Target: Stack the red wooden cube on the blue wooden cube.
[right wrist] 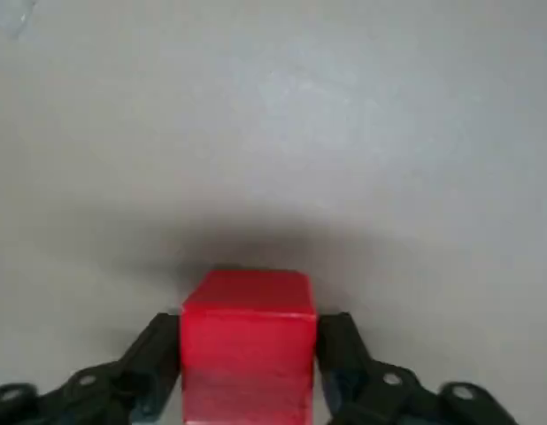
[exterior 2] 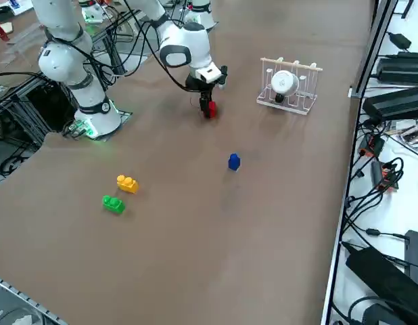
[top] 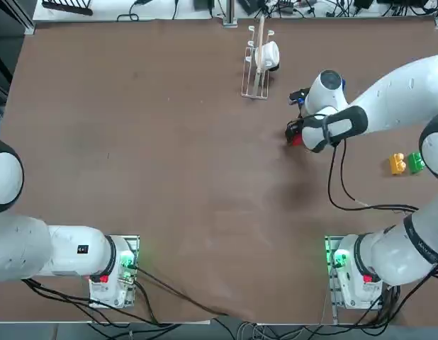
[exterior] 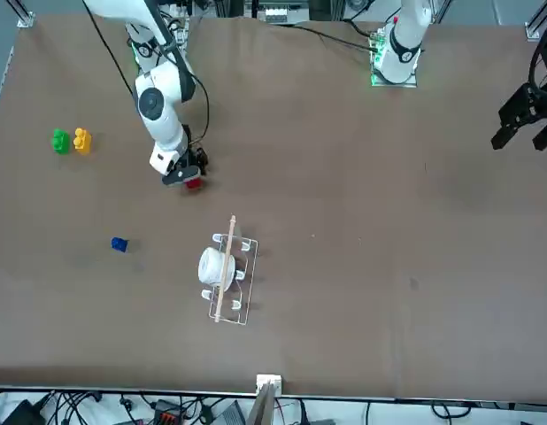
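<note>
Brown desk (top: pixel 169 177), matte, mostly bare w/ faint scuffs. Right end effector (exterior 2: pixel 207 108) is low over the desk's far-right area, fingers (right wrist: pixel 158 354) closed against both sides of the red wooden cube (right wrist: pixel 247 341); cube sits at or just above the surface, can't tell if it's touching. Soft shadow on the desk right by the cube in the wrist view. Blue wooden cube (exterior 2: pixel 234 161) stands alone on the desk, apart from the red one, toward the desk's right edge. Yellow block (exterior 2: pixel 126 183) and green block (exterior 2: pixel 113 203) lie just beside each other, nearer the arm's base side, well apart from both cubes. Clear wire rack (exterior: pixel 229 279) holding a white cup (exterior: pixel 214 266) and a wooden stick (exterior: pixel 226 266) sits near the far edge. Cables (exterior 2: pixel 378 176) and black gear run along the desk's borders; arm base (top: pixel 339 262) shows a green light.
</note>
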